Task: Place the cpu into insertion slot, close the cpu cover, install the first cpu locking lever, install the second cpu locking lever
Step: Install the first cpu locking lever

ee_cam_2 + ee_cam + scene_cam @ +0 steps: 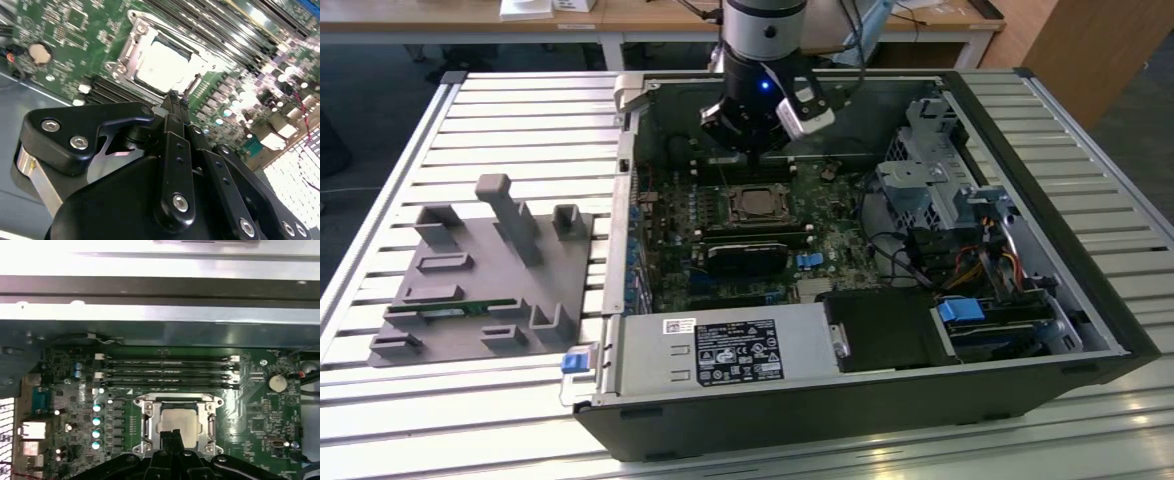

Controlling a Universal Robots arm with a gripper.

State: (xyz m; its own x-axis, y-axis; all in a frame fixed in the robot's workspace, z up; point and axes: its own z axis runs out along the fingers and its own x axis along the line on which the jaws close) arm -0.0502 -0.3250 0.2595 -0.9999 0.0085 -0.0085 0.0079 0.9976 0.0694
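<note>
My claw [750,152] hangs in the upper middle of the exterior view, inside the open case [1067,300], just above the board [670,270]. In both wrist views my fingertips are pressed together, and I see nothing between them, so the claw [172,433] is closed and empty.

The cpu [178,421] lies flat in the slot [175,404], its dull silver top facing up. My fingertips [175,98] hover above it. The cover [146,422] lies down around the cpu as a silver frame, with the chip showing through its window. I cannot tell how the locking levers stand.

In the exterior view the cpu [754,205] sits at the middle of the frame, just below my claw. The long black memory slots [170,372] run beside the socket, and a round battery [276,383] sits on the board near them. The power supply [720,352] fills the lower middle of the case. A grey fixture [480,270] rests on the table [520,120] at the exterior view's left.
</note>
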